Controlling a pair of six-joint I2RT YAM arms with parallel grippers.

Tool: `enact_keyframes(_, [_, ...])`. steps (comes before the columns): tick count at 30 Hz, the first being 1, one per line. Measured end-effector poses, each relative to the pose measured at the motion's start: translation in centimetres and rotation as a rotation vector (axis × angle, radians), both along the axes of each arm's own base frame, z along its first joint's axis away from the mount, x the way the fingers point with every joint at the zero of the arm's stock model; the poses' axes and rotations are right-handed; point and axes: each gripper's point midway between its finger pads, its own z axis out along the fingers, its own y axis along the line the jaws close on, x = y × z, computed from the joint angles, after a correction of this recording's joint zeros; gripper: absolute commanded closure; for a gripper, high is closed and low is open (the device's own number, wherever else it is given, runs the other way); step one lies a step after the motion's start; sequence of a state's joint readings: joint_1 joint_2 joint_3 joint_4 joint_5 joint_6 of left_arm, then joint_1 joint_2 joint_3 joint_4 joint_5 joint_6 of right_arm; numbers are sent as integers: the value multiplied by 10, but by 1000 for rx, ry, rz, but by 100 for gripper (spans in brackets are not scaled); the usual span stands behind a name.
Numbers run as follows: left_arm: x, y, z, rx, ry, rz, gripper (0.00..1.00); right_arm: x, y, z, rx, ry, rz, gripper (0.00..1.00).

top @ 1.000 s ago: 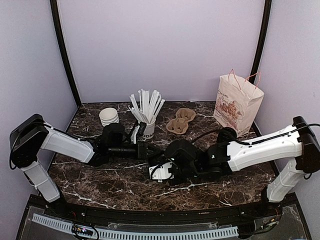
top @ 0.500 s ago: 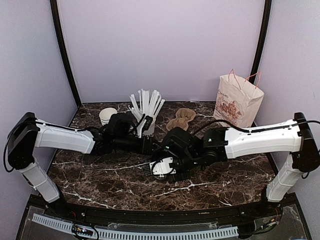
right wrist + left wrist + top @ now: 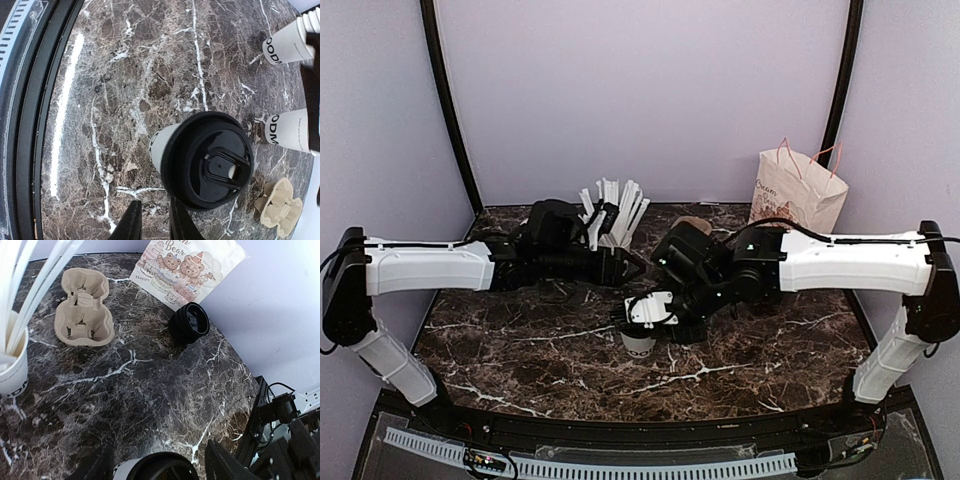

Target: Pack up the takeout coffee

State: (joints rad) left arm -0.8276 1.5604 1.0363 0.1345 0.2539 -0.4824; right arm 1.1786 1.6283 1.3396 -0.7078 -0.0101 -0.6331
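We see the takeout coffee (image 3: 638, 343) standing upright near the middle of the marble tabletop (image 3: 520, 350), its black lid (image 3: 207, 167) on. Our right tool (image 3: 153, 202) hangs just above it, the fingers set at a narrow gap and gripping nothing. Our left tool (image 3: 156, 452) is spread wide and empty, farther back by the cup of straws (image 3: 617, 250). The cardboard carrier (image 3: 82, 310) lies beyond the coffee, and the paper bag (image 3: 795, 205) stands at the far right.

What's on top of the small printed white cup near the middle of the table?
A round black lid sits on the takeout coffee cup and covers its whole mouth. The lid hides the inside, so I cannot tell whether the cup holds anything.
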Motion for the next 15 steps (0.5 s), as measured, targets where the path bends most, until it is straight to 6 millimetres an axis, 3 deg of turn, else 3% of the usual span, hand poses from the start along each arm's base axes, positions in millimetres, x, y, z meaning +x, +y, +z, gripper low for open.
enact_keyframes(3, [-10,17,6,2,11,30,34,22,-11,10,40,29,-65,62])
enact_keyframes(7, [-34,46,9,-27,53,69,23,69,-30,31,137,86,-206,44])
enact_keyframes(10, [-49,56,0,-55,107,80,9,90,-29,38,194,137,-262,41])
enact_keyframes(15, [-63,59,-41,-44,247,94,10,92,-1,18,211,279,-243,39])
